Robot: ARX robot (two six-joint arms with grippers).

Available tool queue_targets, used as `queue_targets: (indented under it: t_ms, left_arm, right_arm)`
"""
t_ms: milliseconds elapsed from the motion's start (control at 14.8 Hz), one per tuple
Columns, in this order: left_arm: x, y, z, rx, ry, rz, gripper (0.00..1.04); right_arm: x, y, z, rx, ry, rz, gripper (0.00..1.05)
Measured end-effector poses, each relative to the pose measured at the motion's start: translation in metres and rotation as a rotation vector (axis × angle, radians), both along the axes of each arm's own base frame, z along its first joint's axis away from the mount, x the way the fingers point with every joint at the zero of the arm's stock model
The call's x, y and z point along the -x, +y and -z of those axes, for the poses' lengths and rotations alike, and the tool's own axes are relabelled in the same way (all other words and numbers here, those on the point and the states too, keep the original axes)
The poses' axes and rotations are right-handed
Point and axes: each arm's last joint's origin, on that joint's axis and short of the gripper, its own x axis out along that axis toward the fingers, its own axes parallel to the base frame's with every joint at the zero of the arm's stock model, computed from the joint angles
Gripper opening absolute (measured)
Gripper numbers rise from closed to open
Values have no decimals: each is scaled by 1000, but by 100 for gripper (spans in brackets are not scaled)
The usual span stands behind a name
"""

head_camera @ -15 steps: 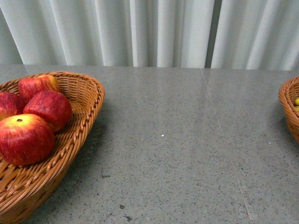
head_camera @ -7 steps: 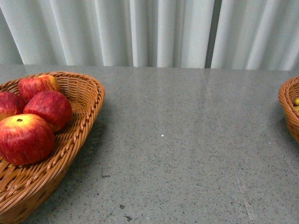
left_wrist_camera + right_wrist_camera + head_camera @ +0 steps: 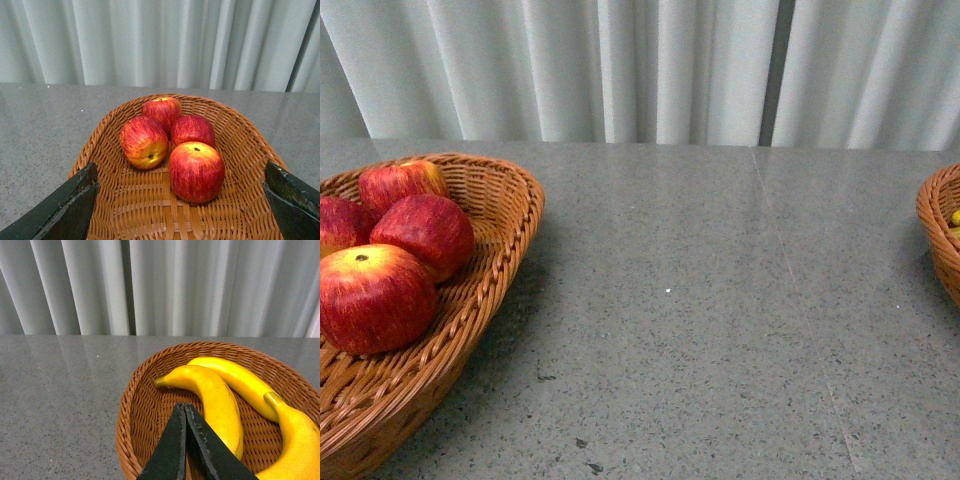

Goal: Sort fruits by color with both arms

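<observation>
- four red apples (image 3: pixel 196 171) sit bunched together in a woven basket (image 3: pixel 505 235) at the left end of the grey counter (image 3: pixel 700 320); three yellow bananas (image 3: pixel 216 400) lie in a second basket (image 3: pixel 131 410) at the right end, of which the front view catches only the rim.
- the left hand (image 3: pixel 180 200) hangs above the near end of the apple basket, spread wide with nothing between its fingers (image 3: pixel 67 207).
- the right hand (image 3: pixel 184 412) is closed finger against finger, empty, above the banana basket's near side.
- no fruit lies loose on the counter between the baskets, so the sorting looks finished.
- the apples look firm, smooth and apt to roll; a grip across the widest part suits them.
- the bananas look softer and easily bruised; take them lightly across the middle of the curve.
</observation>
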Motion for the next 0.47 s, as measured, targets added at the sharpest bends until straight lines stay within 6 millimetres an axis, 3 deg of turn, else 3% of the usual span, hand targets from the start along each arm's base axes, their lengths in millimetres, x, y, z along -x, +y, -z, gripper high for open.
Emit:
queue_targets:
  t_ms: [135,203,271,474]
  left_arm:
    - [0,0,0,0,-1,0,98]
    - [0,0,0,0,0,0,98]
    - [0,0,0,0,0,0,98]
    - [0,0,0,0,0,0,98]
  right_arm:
    - [11,0,4,0,14,0,2]
    - [11,0,3,0,8,0,13]
    - [11,0,3,0,9,0,47]
    - [11,0,3,0,9,0,80]
